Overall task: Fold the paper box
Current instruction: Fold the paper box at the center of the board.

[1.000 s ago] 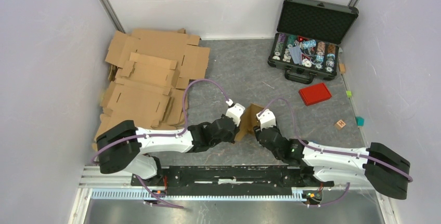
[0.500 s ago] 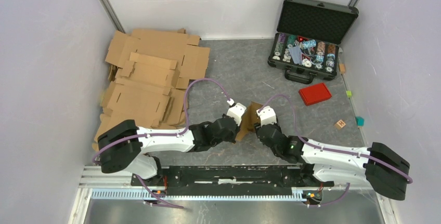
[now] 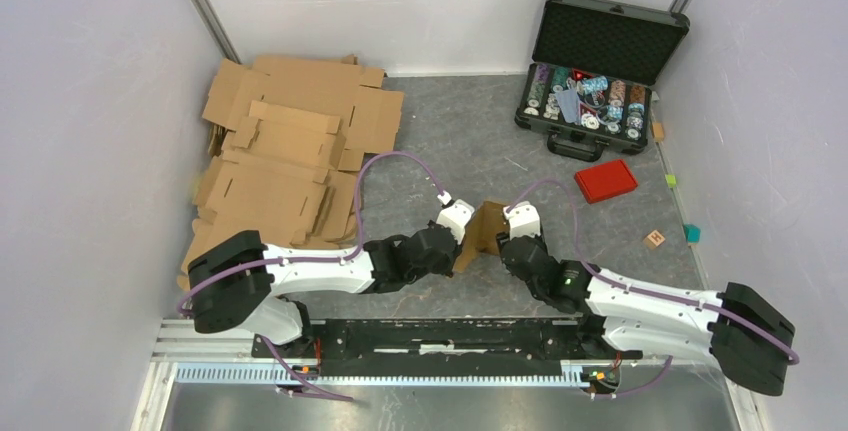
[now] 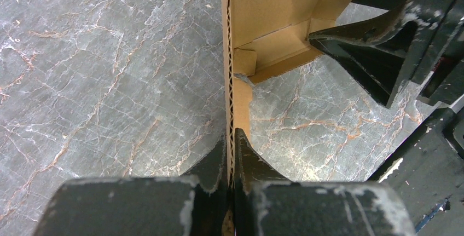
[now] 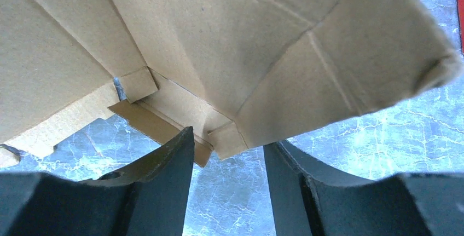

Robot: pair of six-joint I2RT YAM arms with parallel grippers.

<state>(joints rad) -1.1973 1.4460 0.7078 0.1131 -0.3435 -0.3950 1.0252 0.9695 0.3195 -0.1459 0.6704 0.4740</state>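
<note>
left jaws pinching paper box (image 4: 273,11) wall, right jaws apart

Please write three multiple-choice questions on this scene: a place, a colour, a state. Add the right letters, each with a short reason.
1. Where does the black case stand? A) far right of the table B) between the arms C) on the cardboard sheets
2. What colour is the flat lid near it? A) blue B) red C) white
3. What is the left gripper doing? A) open above the table B) shut on nothing C) shut on a wall of the paper box

1 A: it sits open at the far right. 2 B: it shows bright red on the grey surface. 3 C: the left wrist view shows its fingers pinching the cardboard edge.
</note>
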